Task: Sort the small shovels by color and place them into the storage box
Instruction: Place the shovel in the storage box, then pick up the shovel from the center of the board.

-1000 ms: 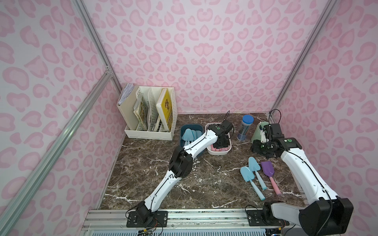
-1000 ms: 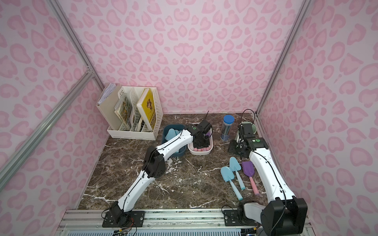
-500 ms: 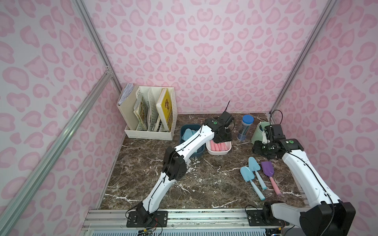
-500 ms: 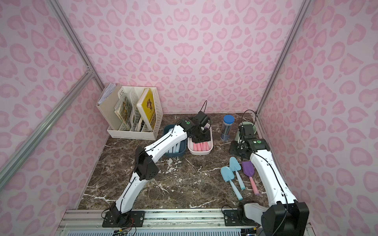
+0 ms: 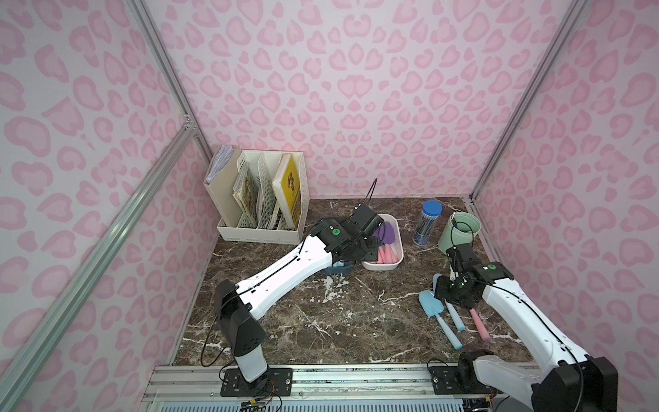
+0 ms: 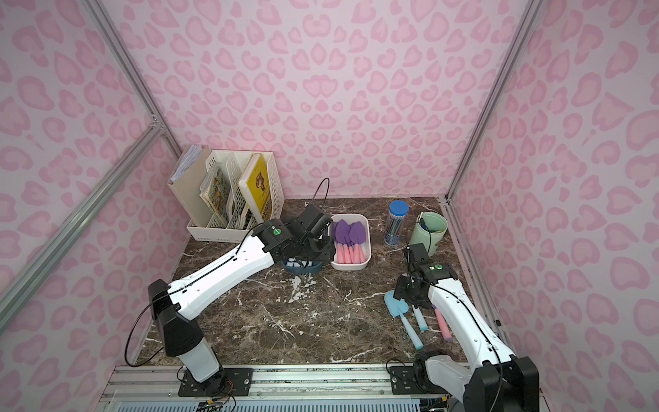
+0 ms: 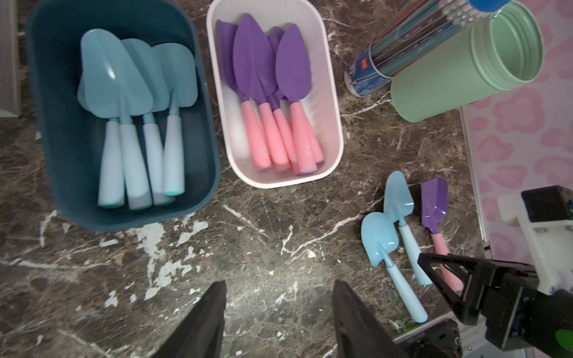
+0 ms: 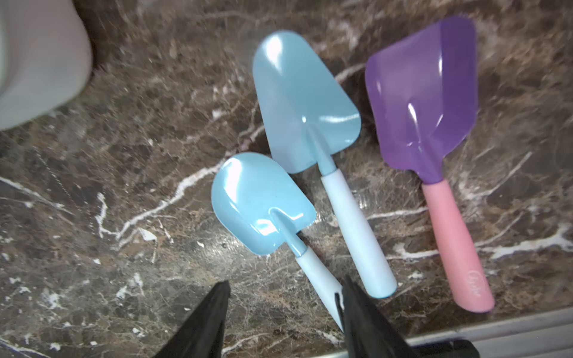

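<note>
- My left gripper [image 7: 279, 283]: jaws about half apart, nothing between them, bare table [image 7: 263, 241] below.
- Change: a second ago it sat low in the white box [image 7: 325, 93]. Now it is lifted and drawn back to the near left, over the dark blue box [image 7: 55, 139].
- I read that as a drop-off done. The purple shovels [image 7: 254, 62] lie in the white box with their pink handles toward the near side. The light blue shovels [image 7: 124, 86] lie in the dark blue box just to its left.
- My right gripper [image 8: 285, 282]: jaws apart, gripping nothing. The handle of the round blue shovel [image 8: 260, 204] runs just beside one finger; I cannot tell whether they touch.
- Change: it has come away from the green cup [image 5: 460, 232] toward the near side and now hangs over the loose pieces.
- Left on the table, right side: the round blue shovel, the pointed blue shovel [image 8: 304, 102] just beside it, and the square purple shovel [image 8: 424, 102] apart to the right.
- Judgement: three to go, and the next pick is likely the right arm's.
- Pose: the left arm stretches from the near-left base toward the far middle. The right arm rises from the near-right base with its wrist bent down.
</note>
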